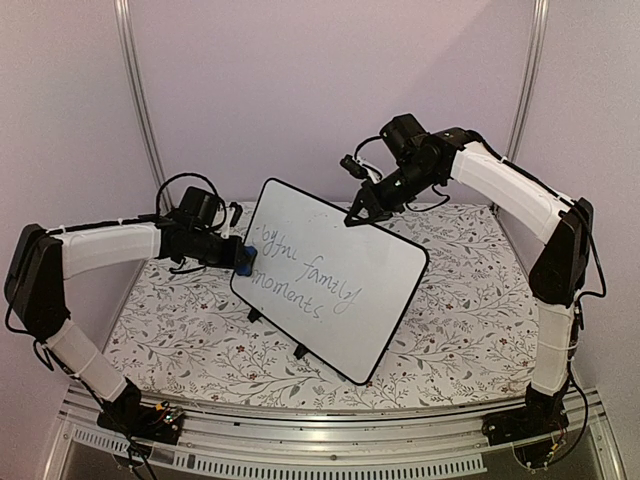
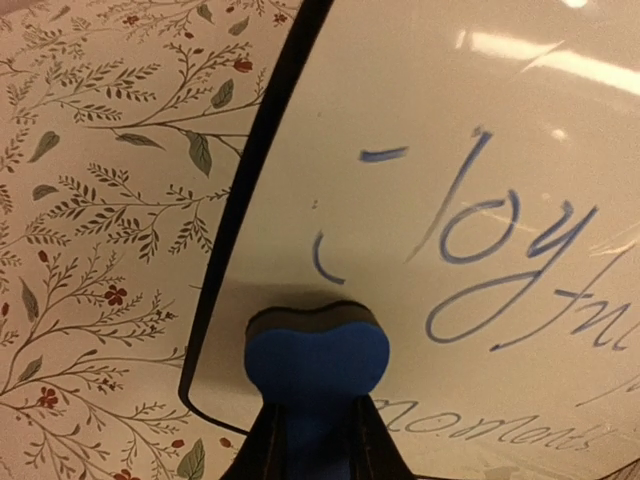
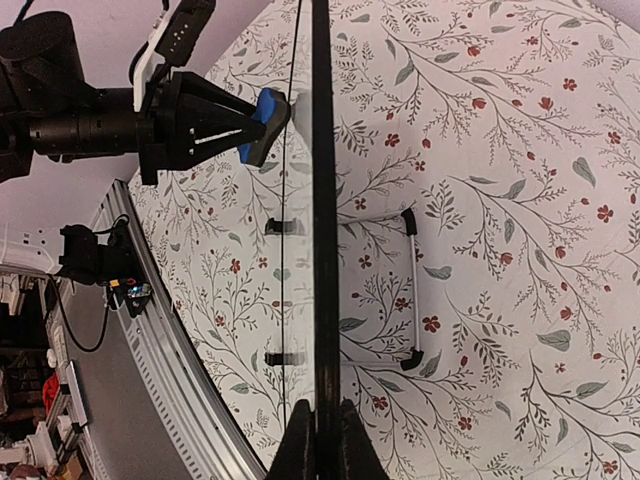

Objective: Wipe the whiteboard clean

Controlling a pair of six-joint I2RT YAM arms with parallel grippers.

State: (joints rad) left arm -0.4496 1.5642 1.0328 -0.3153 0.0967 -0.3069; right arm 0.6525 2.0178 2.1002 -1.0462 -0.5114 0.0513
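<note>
The whiteboard stands tilted on small black feet in the middle of the table, with grey handwriting across it. My left gripper is shut on a blue eraser, whose dark felt side presses on the board's left edge area just below the word "Joyful". My right gripper is shut on the board's top black frame, seen edge-on in the right wrist view. That view also shows the eraser touching the board's face.
A floral-patterned cloth covers the table. The board's wire stand props it from behind. A metal rail runs along the near edge, and two grey poles rise at the back corners.
</note>
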